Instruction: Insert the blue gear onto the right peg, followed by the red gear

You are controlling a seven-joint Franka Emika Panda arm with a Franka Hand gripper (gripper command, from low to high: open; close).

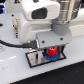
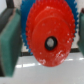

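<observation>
My gripper [image 1: 51, 50] is low over the black-rimmed white plate [image 1: 34, 61] and is open around the red gear [image 1: 51, 51]. In the wrist view the red gear [image 2: 50, 36] fills the middle between my two fingers [image 2: 10, 40], with its centre hole facing the camera. The blue gear [image 2: 26, 30] lies flat right behind it, and only its teeth show around the red rim. It also shows in the exterior view [image 1: 47, 57] as a blue edge under the red gear. The right peg is hidden by the gears and my hand.
The white arm and hand [image 1: 42, 15] cover much of the exterior view. A black cable [image 1: 12, 44] runs along the white table at the exterior view's left. The plate's left part is partly visible.
</observation>
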